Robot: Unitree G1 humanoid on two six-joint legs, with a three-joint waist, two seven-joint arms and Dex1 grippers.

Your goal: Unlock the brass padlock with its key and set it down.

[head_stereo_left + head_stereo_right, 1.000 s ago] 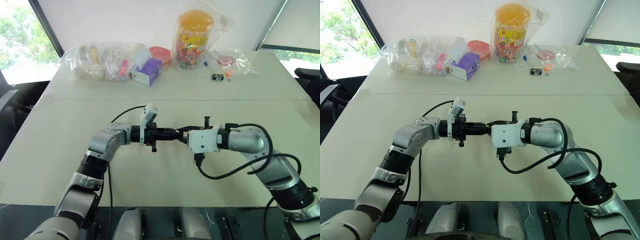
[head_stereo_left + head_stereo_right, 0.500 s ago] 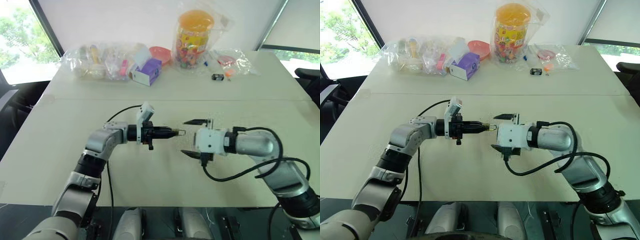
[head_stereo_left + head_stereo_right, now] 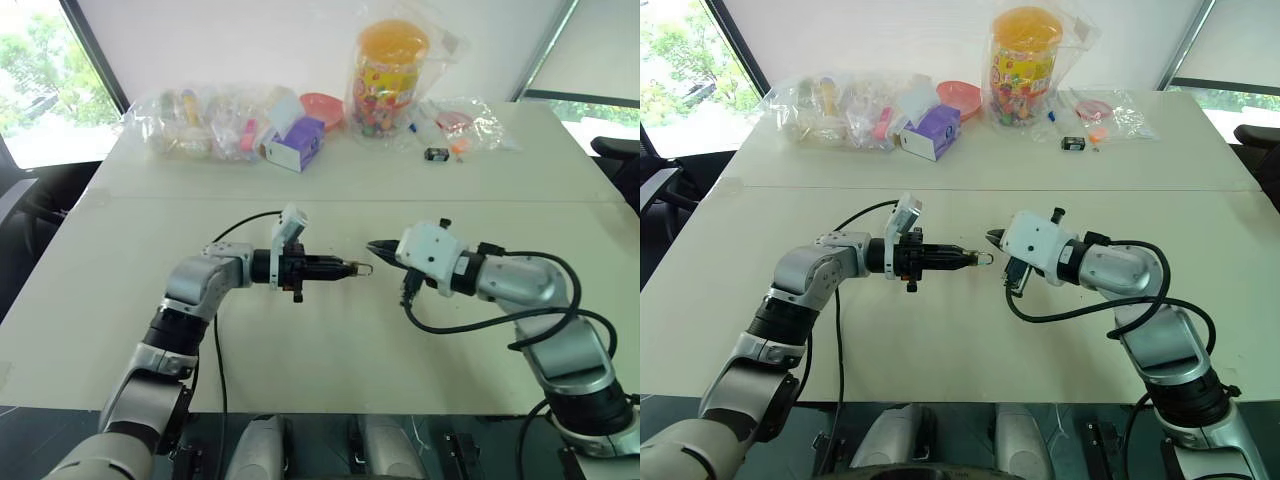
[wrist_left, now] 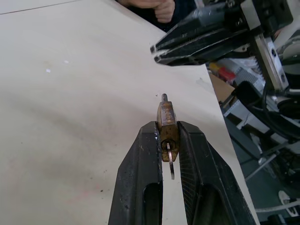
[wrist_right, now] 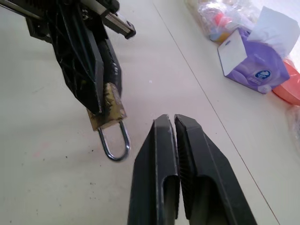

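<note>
Pale and wide, the table (image 3: 120, 290) carries bagged clutter along its far edge. Above its middle, in the head views, the left gripper (image 3: 345, 267) grips the brass padlock (image 3: 356, 267) clear of the surface, the right gripper (image 3: 377, 247) close beside it.

From the left wrist, black fingers (image 4: 140, 187) are clamped on the lock body, a key (image 4: 170, 164) seated in its end.

From the right wrist, the right gripper's fingers are pressed together, holding nothing, and the shackle (image 5: 114, 145) looks closed.

Unlocking seems unfinished, yet the next move probably calls for the right gripper to draw back, still closed, and the left to lower the lock to the table.

Lock: small brass padlock (image 5: 107, 108) with silvery steel shackle, shackle looks closed
Pose: held level above the desk, shackle pointing outward
Key: a thin metal piece sticks from the keyhole end
</note>
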